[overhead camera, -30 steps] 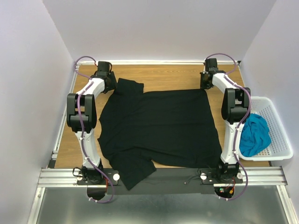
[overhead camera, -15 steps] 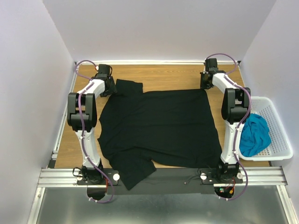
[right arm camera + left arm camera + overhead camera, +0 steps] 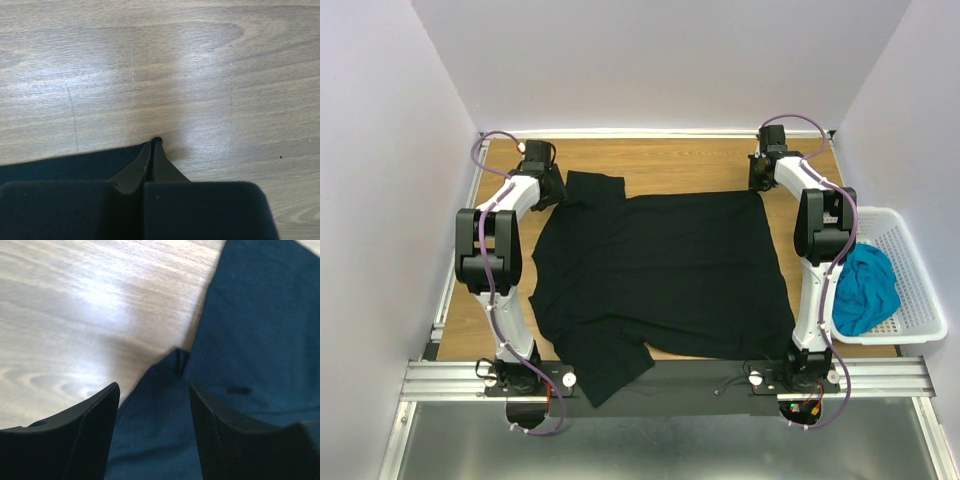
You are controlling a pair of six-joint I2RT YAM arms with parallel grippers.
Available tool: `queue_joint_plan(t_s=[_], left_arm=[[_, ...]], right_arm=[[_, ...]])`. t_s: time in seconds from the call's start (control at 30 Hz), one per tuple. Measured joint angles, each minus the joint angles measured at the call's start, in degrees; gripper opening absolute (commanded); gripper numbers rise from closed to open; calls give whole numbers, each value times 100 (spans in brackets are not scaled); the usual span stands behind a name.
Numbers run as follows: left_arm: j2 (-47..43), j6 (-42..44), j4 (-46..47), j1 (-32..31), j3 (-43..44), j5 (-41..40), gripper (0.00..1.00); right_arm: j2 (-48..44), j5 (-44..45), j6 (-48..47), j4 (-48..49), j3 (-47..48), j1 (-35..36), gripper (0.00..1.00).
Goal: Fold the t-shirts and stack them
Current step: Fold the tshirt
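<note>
wooden table point(image 3: 670, 160), black t-shirt point(image 3: 660, 270) laid flat on it, teal t-shirt point(image 3: 865, 290) in the basket point(image 3: 912, 240); left gripper point(image 3: 154, 390) spread over the sleeve point(image 3: 600, 188), right gripper point(image 3: 152, 145) pressed together at the far corner; smoothing before folding, i'd say; next, pinch the sleeve.

Left gripper point(image 3: 154, 387) low over the desk point(image 3: 75, 300), its two dark fingers point(image 3: 95, 430) standing apart at the bottom edge. Black t-shirt point(image 3: 250, 340) fills the right side and runs down between the fingers. Cloth edge makes a notch just ahead of the gap, where two folds meet. Pale wood grain upper left, with bright glare.
</note>
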Motion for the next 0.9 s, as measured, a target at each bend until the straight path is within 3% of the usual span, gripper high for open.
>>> queue_joint_plan(t_s=[0.17,0.9], left_arm=[[-249,-17,116,28,-103,2,57],[498,52,-52,-31,234,-208,54]], right_arm=[[0,0,0,0,0,0,1],[-33,0,0,33,-44,0,1]])
